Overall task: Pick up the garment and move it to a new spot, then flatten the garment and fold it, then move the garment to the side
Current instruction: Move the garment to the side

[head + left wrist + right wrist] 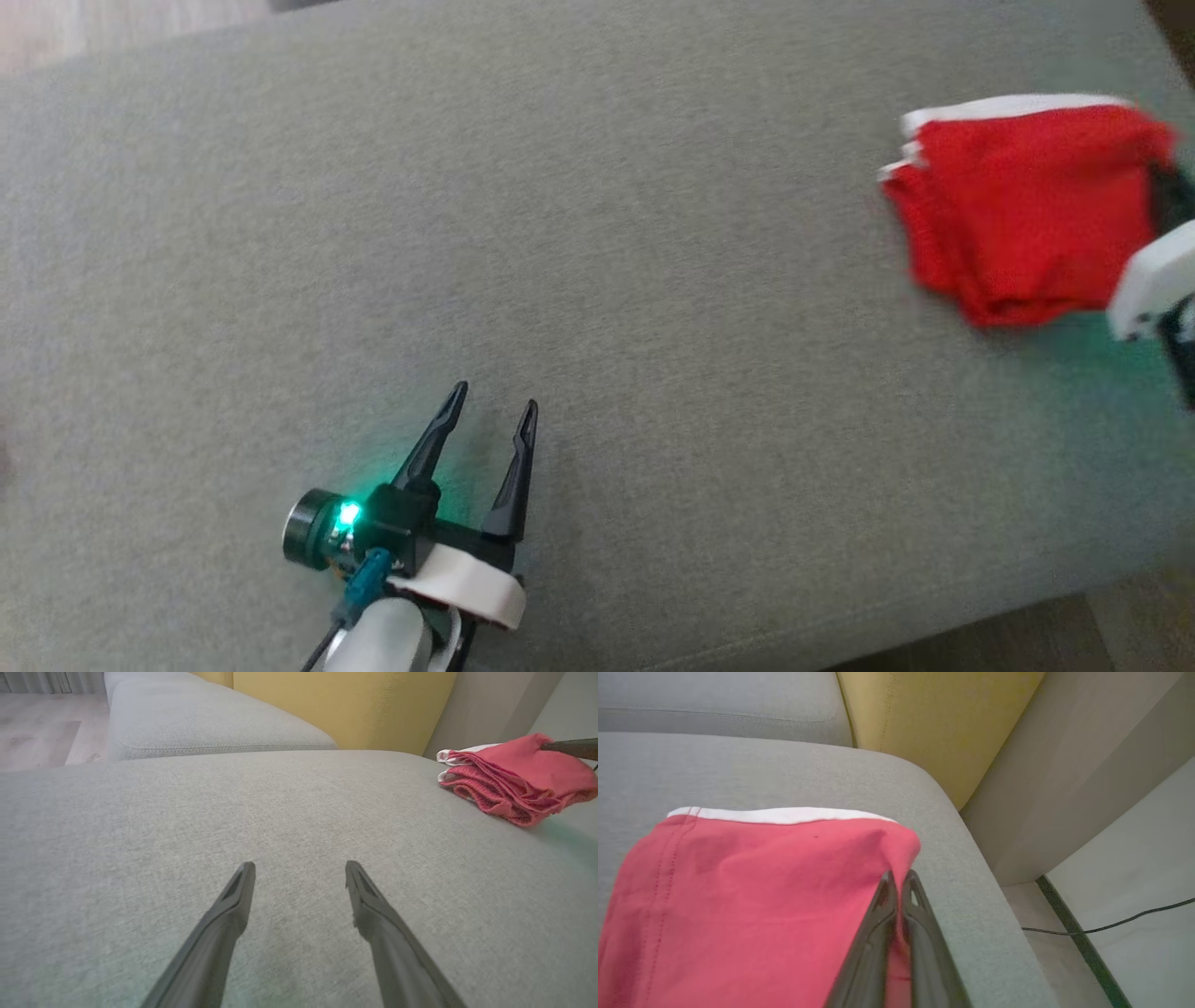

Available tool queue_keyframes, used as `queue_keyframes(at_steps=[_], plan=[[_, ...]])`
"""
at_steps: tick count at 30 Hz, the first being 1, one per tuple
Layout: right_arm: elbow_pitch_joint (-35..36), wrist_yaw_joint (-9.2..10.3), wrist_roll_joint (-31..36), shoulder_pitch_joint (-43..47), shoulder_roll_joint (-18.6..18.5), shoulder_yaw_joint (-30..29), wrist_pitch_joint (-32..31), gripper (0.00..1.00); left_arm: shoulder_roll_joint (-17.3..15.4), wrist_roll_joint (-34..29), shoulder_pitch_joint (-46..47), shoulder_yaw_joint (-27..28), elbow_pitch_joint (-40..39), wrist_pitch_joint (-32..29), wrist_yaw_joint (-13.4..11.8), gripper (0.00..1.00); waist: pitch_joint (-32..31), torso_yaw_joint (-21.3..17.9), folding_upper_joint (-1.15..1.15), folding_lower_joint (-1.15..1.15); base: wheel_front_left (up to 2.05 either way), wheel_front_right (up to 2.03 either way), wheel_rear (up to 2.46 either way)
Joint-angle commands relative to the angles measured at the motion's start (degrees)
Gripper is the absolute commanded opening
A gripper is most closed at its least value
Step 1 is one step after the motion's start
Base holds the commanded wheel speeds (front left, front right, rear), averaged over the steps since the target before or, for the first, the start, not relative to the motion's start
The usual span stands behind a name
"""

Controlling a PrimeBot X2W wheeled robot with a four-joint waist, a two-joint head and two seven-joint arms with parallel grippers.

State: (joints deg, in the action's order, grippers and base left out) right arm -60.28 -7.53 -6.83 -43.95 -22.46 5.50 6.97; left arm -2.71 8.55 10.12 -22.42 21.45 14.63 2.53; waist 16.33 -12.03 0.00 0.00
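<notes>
Grey seat cushion point(560, 233) took up most of the head view; using it as the reference for everything below.

- Second grey cushion point(196, 718) butted against its far edge, seam visible between the two.
- Yellow back cushion point(924, 728) stood upright behind its far right corner.
- Pale floor point(1134, 882) lay past its right edge, lower down.
- Garment point(1018, 205): red with white trim, folded into several layers, and lay on the cushion's right end near that far right corner. White trim faced the cushion's far edge. Stacked fold edges showed in the left wrist view, facing the cushion's middle.
- Left gripper point(495, 397): low over the cushion's near-left area, well apart from the garment, fingers spread wide with nothing between them. Bare grey fabric under and between the tips. Green light lit on the wrist.
- Right gripper point(900, 875): at the cushion's right end, fingers pinched together on the garment's right edge, red fabric caught between them. Cloth bunched up slightly at the tips.
- Thin dark cable point(1111, 926) ran across the floor off the cushion's right side.
</notes>
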Motion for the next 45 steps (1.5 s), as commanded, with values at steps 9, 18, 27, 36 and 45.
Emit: queue_keyframes(at_steps=[9, 18, 27, 36, 45], plan=[[-3.52, 0.04, 7.99, -5.33, -6.21, -10.07, -0.07, 1.00, -0.17, -0.66, 3.28, 2.12, -2.11, 0.37, -0.17, 1.00, 2.54, 3.06, 0.00, 0.00, 0.00, 0.00, 0.00], [0.51, 0.04, 10.37, -6.20, 3.78, -14.66, 7.32, 1.00, -0.17, -0.47, 3.05, 4.71, -2.15, 0.37, -0.77, 1.00, 0.69, 4.03, 0.00, 0.00, 0.00, 0.00, 0.00], [18.69, 0.04, 4.38, 4.74, 15.67, -6.04, 8.01, 1.00, -0.17, 1.25, 0.34, 8.77, -3.29, 0.37, -2.45, 1.00, -3.02, 7.71, 0.00, 0.00, 0.00, 0.00, 0.00], [26.01, 0.04, -0.79, 18.82, 19.38, -2.77, 8.02, 1.00, -0.17, 1.41, -2.76, 13.22, -3.46, 0.37, -2.86, 1.00, -5.76, 11.75, 0.00, 0.00, 0.00, 0.00, 0.00], [28.49, 0.04, -4.03, 26.26, 19.57, -1.38, 8.02, 1.00, -0.17, 2.58, -5.17, 14.92, -2.45, 0.37, -3.31, 1.00, -9.31, 14.09, 0.00, 0.00, 0.00, 0.00, 0.00]])
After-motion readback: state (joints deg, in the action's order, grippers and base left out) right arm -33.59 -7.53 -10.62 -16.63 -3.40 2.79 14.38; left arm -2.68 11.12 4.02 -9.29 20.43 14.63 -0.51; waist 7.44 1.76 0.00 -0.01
